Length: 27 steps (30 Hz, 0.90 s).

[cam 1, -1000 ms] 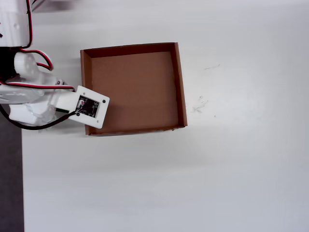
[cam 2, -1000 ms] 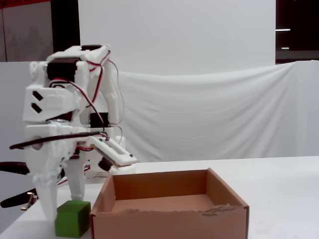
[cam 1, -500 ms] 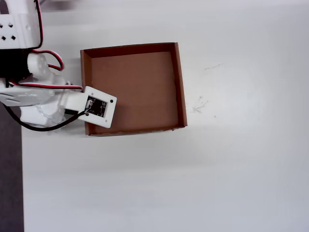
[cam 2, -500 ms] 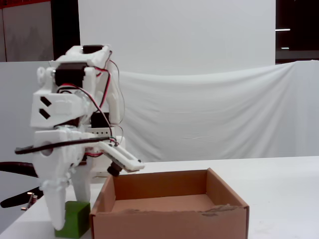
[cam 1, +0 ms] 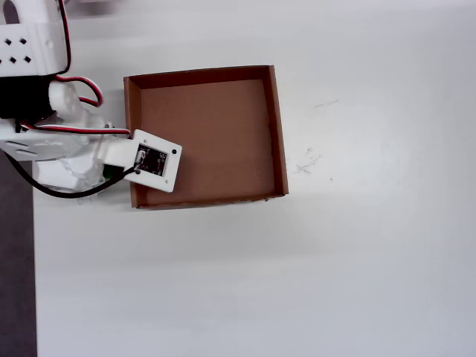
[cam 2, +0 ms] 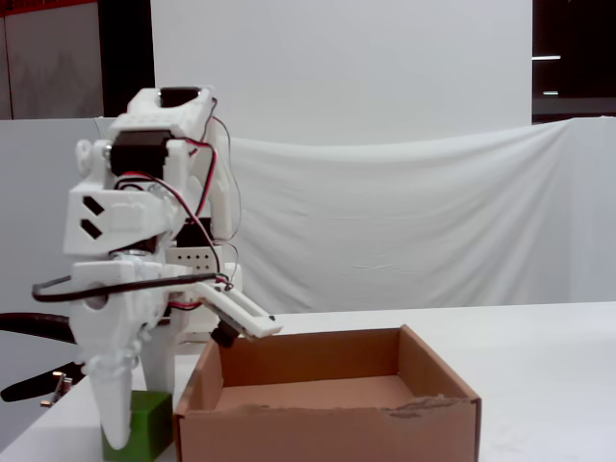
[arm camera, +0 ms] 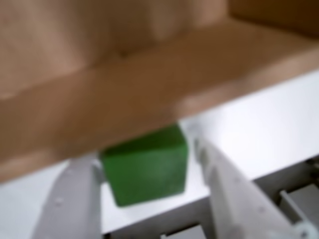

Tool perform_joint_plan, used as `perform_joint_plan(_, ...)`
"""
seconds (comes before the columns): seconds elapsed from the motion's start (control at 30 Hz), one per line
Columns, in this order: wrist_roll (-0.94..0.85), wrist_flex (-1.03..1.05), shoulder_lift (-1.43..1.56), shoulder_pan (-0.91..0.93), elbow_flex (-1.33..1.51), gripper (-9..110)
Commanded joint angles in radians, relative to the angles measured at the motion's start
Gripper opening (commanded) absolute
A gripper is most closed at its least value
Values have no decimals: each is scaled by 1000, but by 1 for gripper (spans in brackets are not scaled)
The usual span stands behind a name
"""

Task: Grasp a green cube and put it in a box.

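The green cube (arm camera: 145, 169) sat on the white surface (cam 1: 335, 260), right beside the outside wall of the box (cam 2: 327, 433). The jaws (arm camera: 144, 199) stood spread around it, maybe not touching.

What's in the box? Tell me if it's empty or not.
Empty: the box shows only bare brown floor overhead. The green cube sits on the table outside it, between the claw fingers.

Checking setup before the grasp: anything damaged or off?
Minor only: the box has a ragged, torn top edge on its near wall in the fixed view. The green cube sits outside the box, right beside its wall, between the open claw's fingers.
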Motion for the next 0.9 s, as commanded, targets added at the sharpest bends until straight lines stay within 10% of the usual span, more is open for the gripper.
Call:
perform_joint_plan(0.0, -34, -11, 28, -8, -5, 22)
perform_joint_plan(0.87, -23, 11, 83, 5, 3, 13)
